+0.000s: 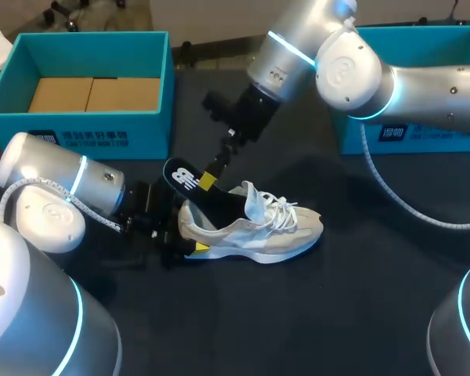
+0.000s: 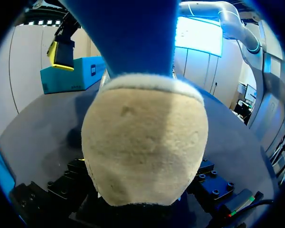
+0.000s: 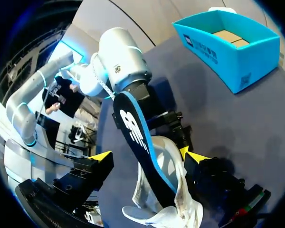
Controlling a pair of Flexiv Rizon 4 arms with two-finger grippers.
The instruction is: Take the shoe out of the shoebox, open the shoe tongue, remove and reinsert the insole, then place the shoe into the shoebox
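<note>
A cream and white shoe (image 1: 254, 229) stands on its sole on the dark table, toe pointing right. Its black insole (image 1: 186, 180) with a blue edge stands half out of the shoe opening, heel end up. My left gripper (image 1: 182, 235) is at the heel, fingers on both sides of it, shut on the shoe. In the left wrist view the suede heel (image 2: 145, 142) fills the space between the fingers, with the insole (image 2: 128, 33) rising above it. My right gripper (image 3: 149, 156) stands wide open around the insole (image 3: 135, 135), its fingertips (image 3: 102, 156) apart from it.
A teal shoebox (image 1: 86, 129) with brown cardboard inside stands at the back left, behind my left arm. A second teal box (image 1: 423, 135) stands at the back right under my right arm. Bare dark table lies in front of the shoe.
</note>
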